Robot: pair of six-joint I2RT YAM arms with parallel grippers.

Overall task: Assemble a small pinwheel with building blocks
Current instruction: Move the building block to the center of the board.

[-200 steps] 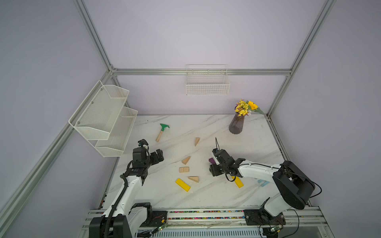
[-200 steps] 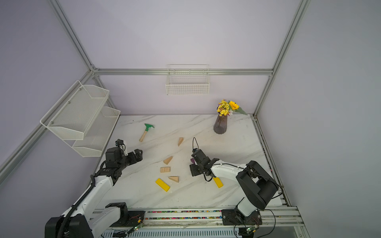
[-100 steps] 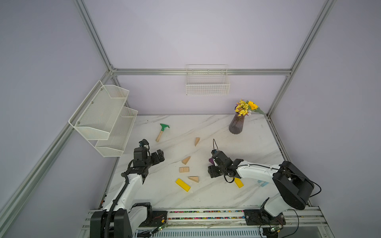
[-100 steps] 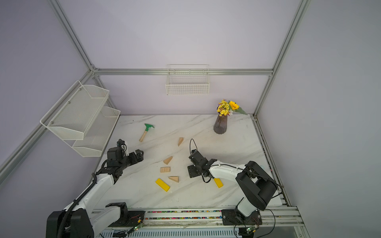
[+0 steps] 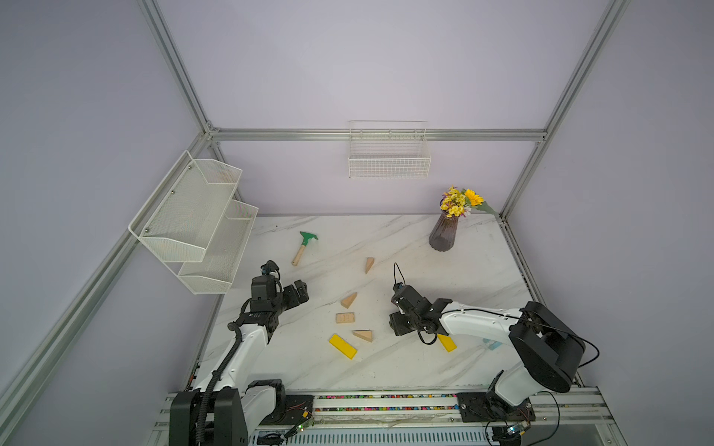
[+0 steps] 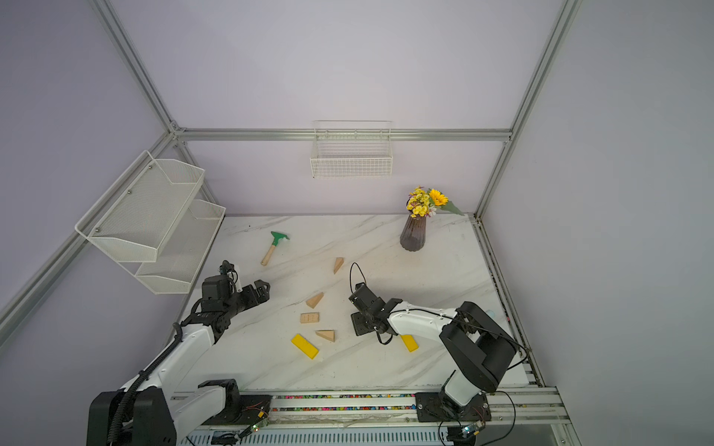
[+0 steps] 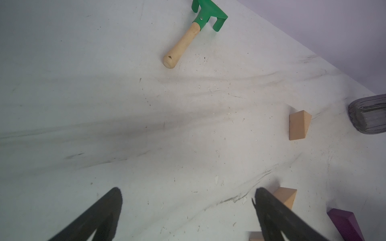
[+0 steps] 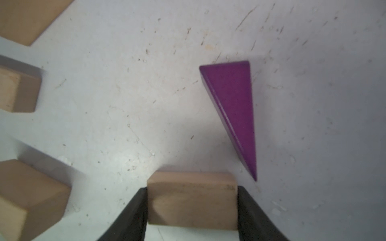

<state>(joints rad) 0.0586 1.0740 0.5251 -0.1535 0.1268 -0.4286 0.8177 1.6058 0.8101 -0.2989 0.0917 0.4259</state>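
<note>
Right end effector (image 8: 192, 200) shallowly clamps a tan rectangular wooden block (image 8: 192, 208); a purple wooden wedge (image 8: 234, 108) lies just ahead of it. Left end effector (image 7: 188, 194) hangs wide, empty. Advancing risks nudging the wedge; the shallow grip invites twisting.

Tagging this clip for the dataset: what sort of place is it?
Probably a robot lab test cell dressed as a home corner: bare aluminium-profile frame, white marble-look tabletop, grey ribbed vase of yellow flowers.

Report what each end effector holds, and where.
Right end effector: tan rectangular block, clamped across two opposite sides. Left end effector: open, nothing held.
</note>
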